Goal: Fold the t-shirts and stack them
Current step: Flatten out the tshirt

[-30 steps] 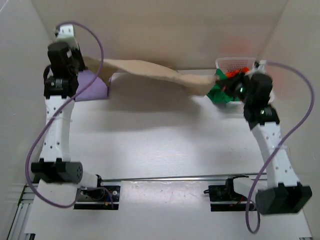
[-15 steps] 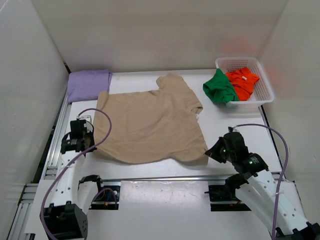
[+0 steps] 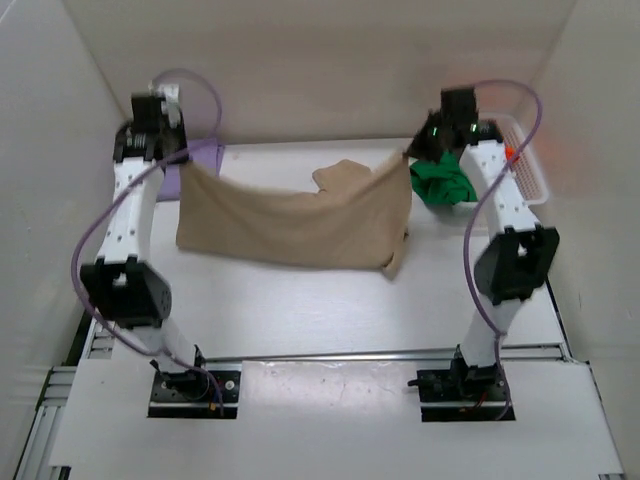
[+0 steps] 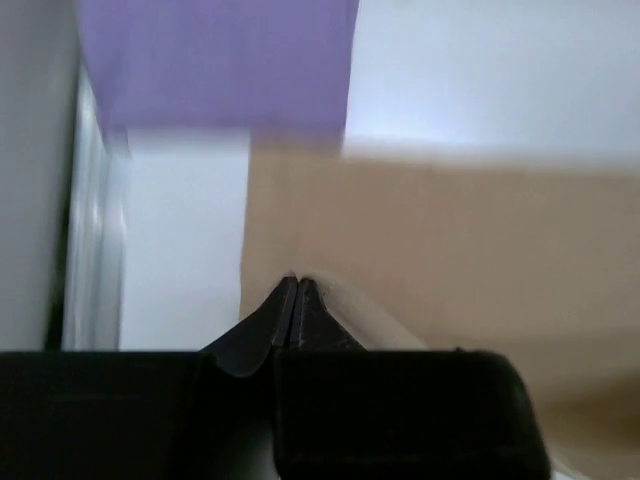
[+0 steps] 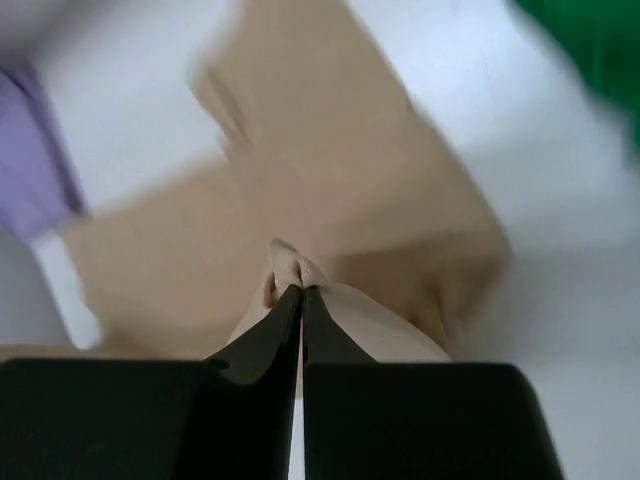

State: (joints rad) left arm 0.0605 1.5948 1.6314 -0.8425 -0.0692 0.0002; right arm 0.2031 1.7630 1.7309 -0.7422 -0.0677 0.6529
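Your left gripper (image 3: 182, 160) is clenched on one upper corner of the tan t-shirt (image 3: 300, 215) at about 10 o'clock. Your right gripper (image 3: 408, 154) pinches the other corner near 1 o'clock. The cloth hangs stretched between them, sagging in the middle above the table (image 3: 300, 305). The lavender t-shirt (image 3: 207, 152) lies just behind the left gripper, and the green t-shirt (image 3: 440, 182) sits at the left side of the white basket (image 3: 535, 182) at 2 o'clock.

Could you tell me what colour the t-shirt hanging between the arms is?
Plain tan beige t-shirt, clearest in the top external view.
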